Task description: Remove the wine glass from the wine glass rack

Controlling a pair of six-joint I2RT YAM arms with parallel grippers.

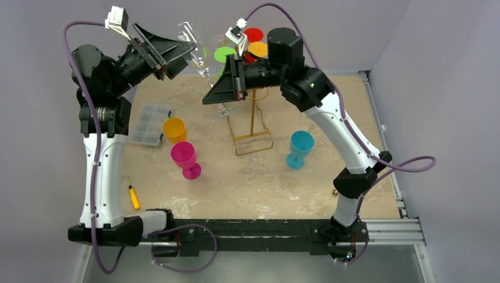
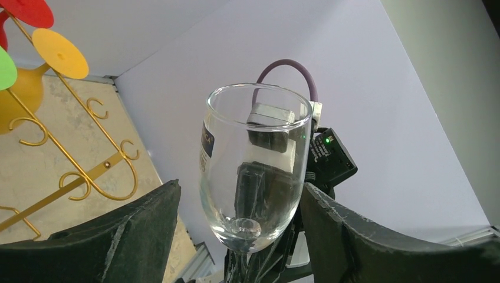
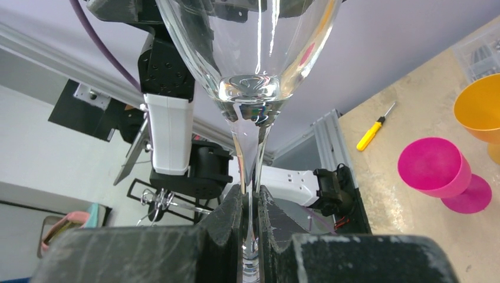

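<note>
The clear wine glass (image 1: 197, 54) hangs tilted in the air, off to the left of the gold wine glass rack (image 1: 252, 115). My right gripper (image 1: 213, 94) is shut on its stem (image 3: 250, 171), fingers (image 3: 224, 224) pressed to both sides, bowl (image 3: 247, 41) above. My left gripper (image 2: 240, 187) is open around the bowl (image 2: 256, 159). Its right finger (image 2: 354, 230) is at the glass wall and its left finger (image 2: 130, 230) stands apart from it. Curled rack hooks (image 2: 88, 174) show at the left of the left wrist view.
Green (image 1: 224, 54), red (image 1: 253, 34) and orange (image 1: 257, 49) glasses hang on the rack. On the table stand an orange cup (image 1: 174, 128), a magenta goblet (image 1: 186, 158) and a teal goblet (image 1: 301, 147). A clear plastic box (image 1: 147, 122) and a yellow screwdriver (image 1: 134, 196) lie left.
</note>
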